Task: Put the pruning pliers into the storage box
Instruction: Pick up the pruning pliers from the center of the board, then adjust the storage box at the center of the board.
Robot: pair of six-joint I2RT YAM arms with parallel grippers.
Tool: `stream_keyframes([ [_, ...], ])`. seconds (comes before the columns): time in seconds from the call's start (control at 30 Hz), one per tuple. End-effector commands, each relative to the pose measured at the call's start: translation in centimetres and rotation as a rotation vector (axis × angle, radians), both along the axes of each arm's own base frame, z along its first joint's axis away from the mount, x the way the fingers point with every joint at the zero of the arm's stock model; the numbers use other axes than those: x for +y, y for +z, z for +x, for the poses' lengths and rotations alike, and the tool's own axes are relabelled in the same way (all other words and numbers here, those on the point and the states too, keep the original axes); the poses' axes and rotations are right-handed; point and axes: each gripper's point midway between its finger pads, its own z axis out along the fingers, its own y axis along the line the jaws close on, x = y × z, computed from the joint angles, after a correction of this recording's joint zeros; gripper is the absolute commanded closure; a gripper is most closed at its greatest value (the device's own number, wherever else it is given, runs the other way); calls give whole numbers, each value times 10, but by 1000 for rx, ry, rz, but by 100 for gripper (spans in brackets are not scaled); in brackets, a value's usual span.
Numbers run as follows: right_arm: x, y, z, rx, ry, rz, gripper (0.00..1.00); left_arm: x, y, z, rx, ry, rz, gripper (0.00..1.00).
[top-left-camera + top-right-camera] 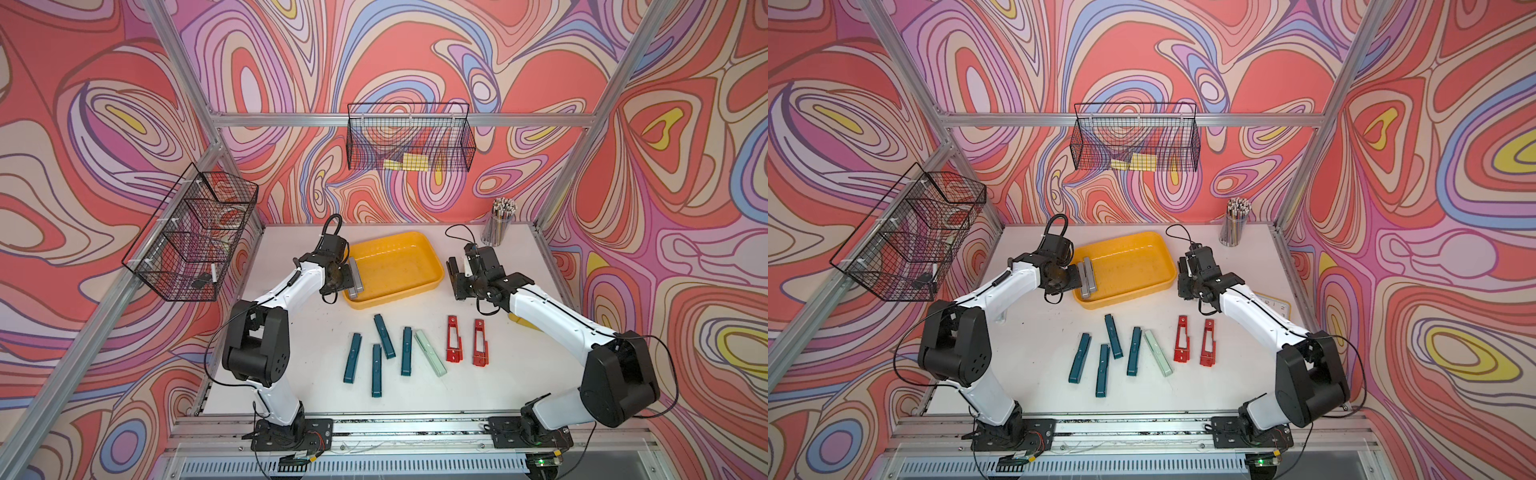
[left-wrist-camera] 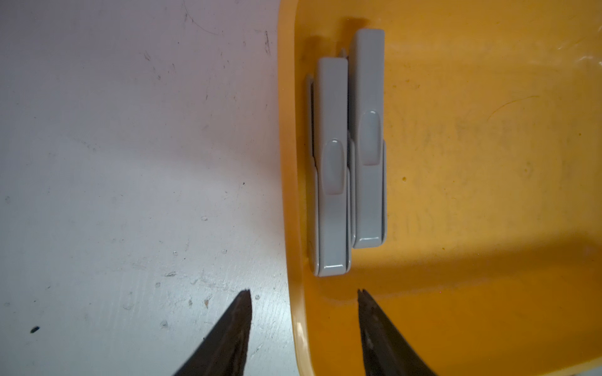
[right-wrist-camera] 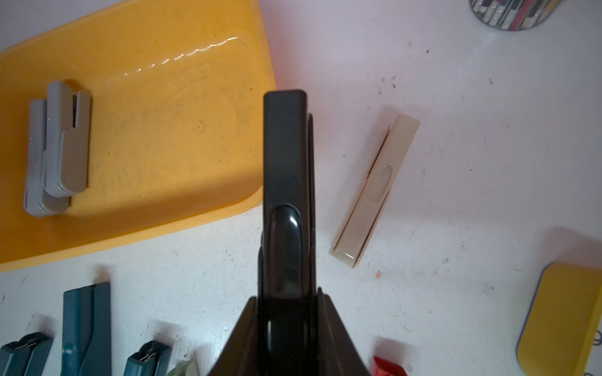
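Note:
The yellow storage box (image 1: 399, 266) lies at the back middle of the table. Two grey pruning pliers (image 2: 332, 169) lie side by side along its left wall. My left gripper (image 2: 303, 292) hangs open over that rim, one finger above the table, one above the box floor, nothing between them. My right gripper (image 3: 286, 296) hovers right of the box, shut on black pliers (image 3: 285, 162) that stick out forward. Beige pliers (image 3: 378, 188) lie on the table beside them. Several teal pliers (image 1: 384, 336), mint pliers (image 1: 431, 353) and two red slotted ones (image 1: 454, 338) lie in front.
A cup of pencils (image 1: 500, 220) stands at the back right corner. Black wire baskets hang on the back wall (image 1: 409, 137) and the left wall (image 1: 191, 245). A flat yellow object (image 3: 563, 319) lies on the table under the right arm.

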Motion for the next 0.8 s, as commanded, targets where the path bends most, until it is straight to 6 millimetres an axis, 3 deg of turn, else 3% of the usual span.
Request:
stream_keyframes([
  [0.0, 1, 16, 2, -35, 4, 23, 94, 5, -1, 10, -8, 1, 31, 56],
  [0.33, 3, 12, 4, -29, 10, 23, 93, 3, -16, 16, 21, -10, 39, 68],
  [0.47, 4, 8, 6, -24, 10, 23, 93, -1, -18, 18, 32, -24, 28, 81],
  [0.77, 7, 2, 7, -11, 11, 35, 93, -6, -23, 20, 49, -58, 15, 94],
])
